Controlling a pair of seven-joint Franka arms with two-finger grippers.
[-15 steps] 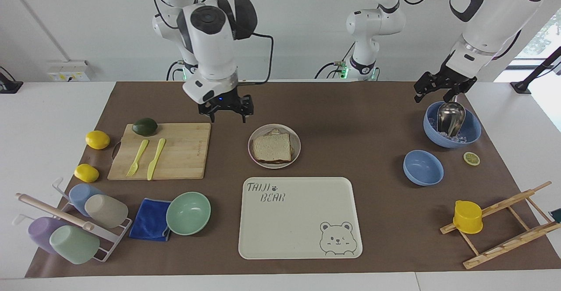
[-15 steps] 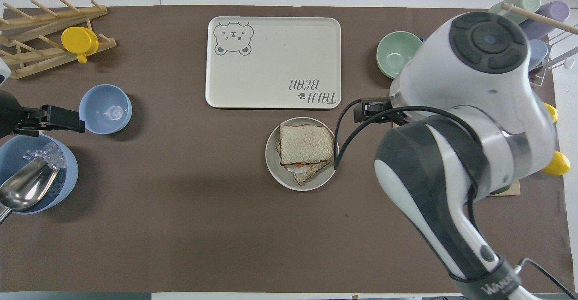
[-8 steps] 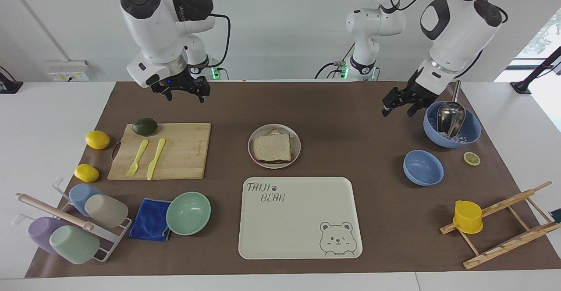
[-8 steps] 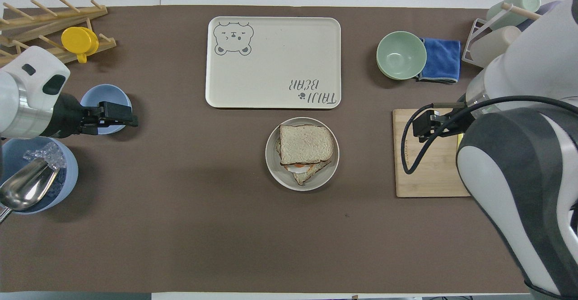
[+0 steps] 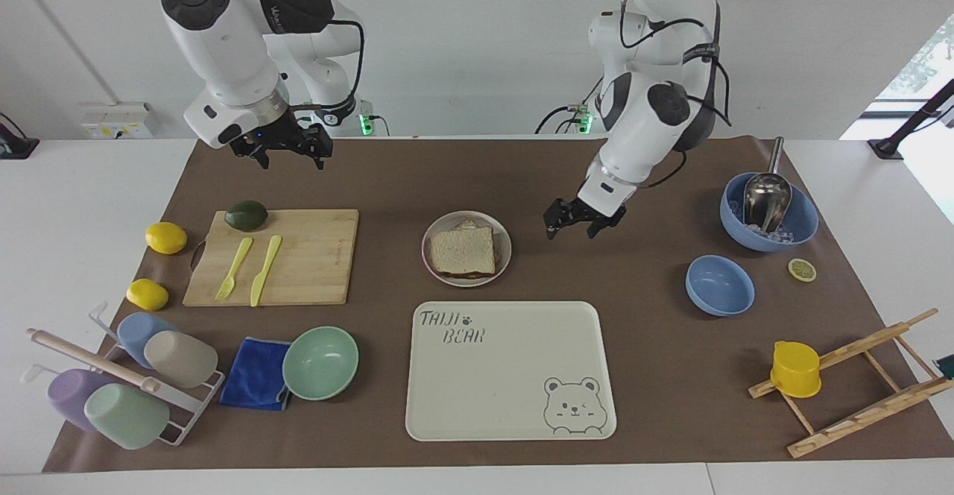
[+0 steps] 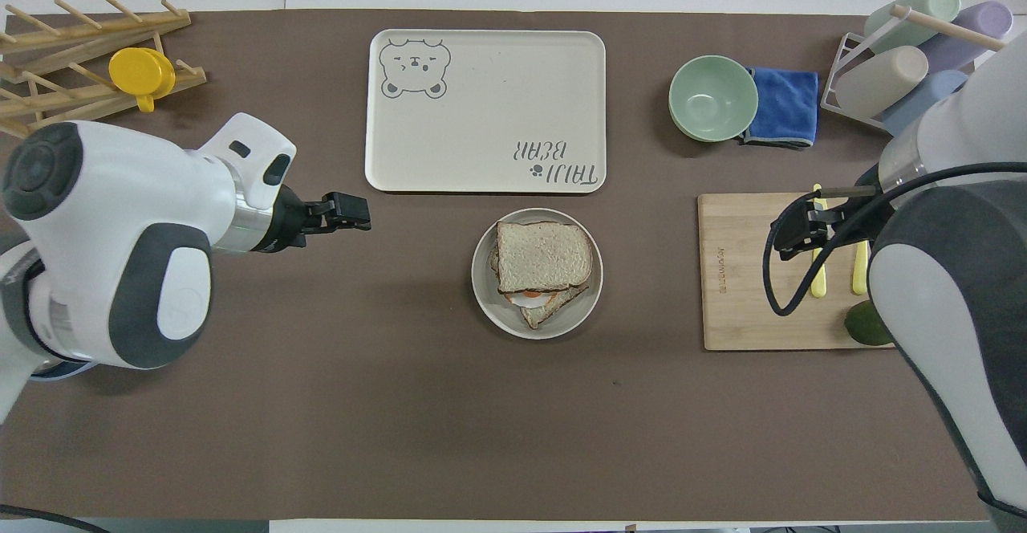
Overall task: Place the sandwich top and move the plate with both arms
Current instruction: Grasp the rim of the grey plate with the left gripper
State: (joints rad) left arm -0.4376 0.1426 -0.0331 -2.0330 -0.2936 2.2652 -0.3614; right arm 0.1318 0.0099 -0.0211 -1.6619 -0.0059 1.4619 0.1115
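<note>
The sandwich top (image 5: 463,250), a light brown bread slice, lies on the egg toast on the round beige plate (image 5: 429,246) at the table's middle. It also shows in the overhead view (image 6: 544,256), as does the plate (image 6: 483,276). My left gripper (image 5: 571,232) hangs low over the mat beside the plate, toward the left arm's end, open and empty; it also shows in the overhead view (image 6: 359,212). My right gripper (image 5: 291,159) is raised over the cutting board, open and empty; it also shows in the overhead view (image 6: 790,236).
The cream bear tray (image 5: 514,376) lies just farther from the robots than the plate. The cutting board (image 5: 313,256) with a fork, a knife and an avocado is toward the right arm's end. Two blue bowls (image 5: 719,285) and a wooden rack (image 5: 857,383) are toward the left arm's end.
My right gripper has risen and drawn back from beside the plate toward its own end. My left gripper has swung from over the ice bowl down to beside the plate.
</note>
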